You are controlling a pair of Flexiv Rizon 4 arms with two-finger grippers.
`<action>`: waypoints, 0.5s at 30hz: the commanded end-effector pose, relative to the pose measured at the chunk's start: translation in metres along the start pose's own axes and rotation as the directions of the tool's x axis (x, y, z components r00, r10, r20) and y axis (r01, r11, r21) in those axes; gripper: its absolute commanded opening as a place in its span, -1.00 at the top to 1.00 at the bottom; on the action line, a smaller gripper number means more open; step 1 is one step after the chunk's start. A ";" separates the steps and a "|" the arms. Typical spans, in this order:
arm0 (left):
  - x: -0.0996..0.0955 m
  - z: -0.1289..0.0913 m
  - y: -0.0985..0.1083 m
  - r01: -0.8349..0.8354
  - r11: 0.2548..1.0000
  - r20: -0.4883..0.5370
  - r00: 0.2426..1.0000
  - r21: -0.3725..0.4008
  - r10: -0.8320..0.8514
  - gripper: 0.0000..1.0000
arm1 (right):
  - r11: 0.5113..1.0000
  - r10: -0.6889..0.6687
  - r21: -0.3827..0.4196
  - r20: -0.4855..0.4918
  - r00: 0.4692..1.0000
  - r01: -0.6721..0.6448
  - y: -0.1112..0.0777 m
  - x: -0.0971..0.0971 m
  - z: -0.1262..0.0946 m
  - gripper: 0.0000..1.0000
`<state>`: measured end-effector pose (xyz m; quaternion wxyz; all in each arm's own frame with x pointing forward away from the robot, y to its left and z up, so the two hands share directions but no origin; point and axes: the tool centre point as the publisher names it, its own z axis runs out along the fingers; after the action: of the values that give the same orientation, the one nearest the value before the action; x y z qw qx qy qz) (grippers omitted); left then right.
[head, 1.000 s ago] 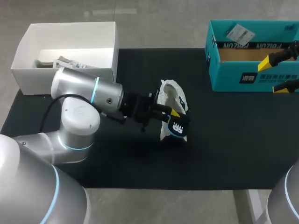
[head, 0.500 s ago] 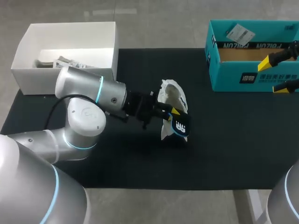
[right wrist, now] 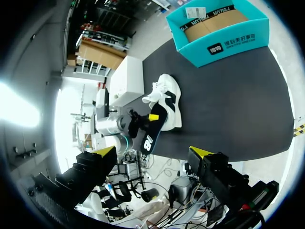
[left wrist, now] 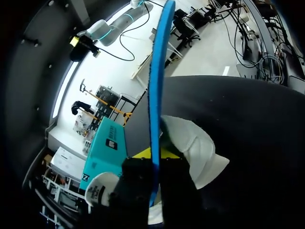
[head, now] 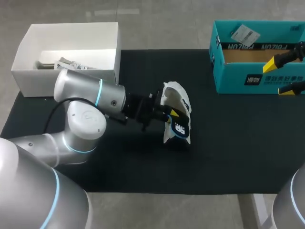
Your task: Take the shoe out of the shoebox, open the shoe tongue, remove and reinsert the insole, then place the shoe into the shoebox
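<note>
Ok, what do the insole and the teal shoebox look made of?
The insole is likely thin foam with a matte finish; edge-on it shows as a slim blue strip. The shoebox looks like cardboard, printed teal outside and bare brown inside.

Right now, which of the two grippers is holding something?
The left gripper: it pinches the dark insole beside the white shoe. The right gripper hangs open by the teal shoebox.

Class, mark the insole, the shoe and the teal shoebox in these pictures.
insole [head: 180, 128]: head view, on its dark face by the white logo.
shoe [head: 178, 89]: head view, on its white upper.
shoebox [head: 228, 78]: head view, on its teal front wall.
</note>
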<state>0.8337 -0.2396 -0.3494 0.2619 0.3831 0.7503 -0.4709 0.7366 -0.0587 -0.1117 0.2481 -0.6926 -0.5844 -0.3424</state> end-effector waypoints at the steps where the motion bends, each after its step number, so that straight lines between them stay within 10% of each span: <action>1: -0.003 0.008 0.007 0.007 1.000 0.003 1.000 -0.003 -0.007 1.00 | 1.000 0.001 -0.002 0.002 1.000 -0.001 -0.001 0.000 0.000 -1.00; 7: -0.008 0.006 0.000 0.034 0.999 0.013 0.999 0.023 -0.034 1.00 | 1.000 0.001 -0.002 0.002 1.000 -0.001 -0.001 0.000 0.000 -1.00; 8: -0.009 0.005 -0.004 0.038 0.999 0.013 0.999 0.034 -0.038 0.62 | 1.000 0.001 -0.002 0.002 1.000 -0.001 -0.001 0.000 0.000 -1.00; 15: -0.015 -0.005 -0.027 0.038 0.997 0.003 0.999 0.064 -0.039 0.25 | 1.000 0.001 -0.002 0.002 1.000 -0.001 -0.001 0.000 0.000 -1.00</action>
<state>0.8253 -0.2528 -0.3300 0.2427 0.3739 0.7391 -0.5050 0.7366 -0.0587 -0.1117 0.2481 -0.6926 -0.5844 -0.3424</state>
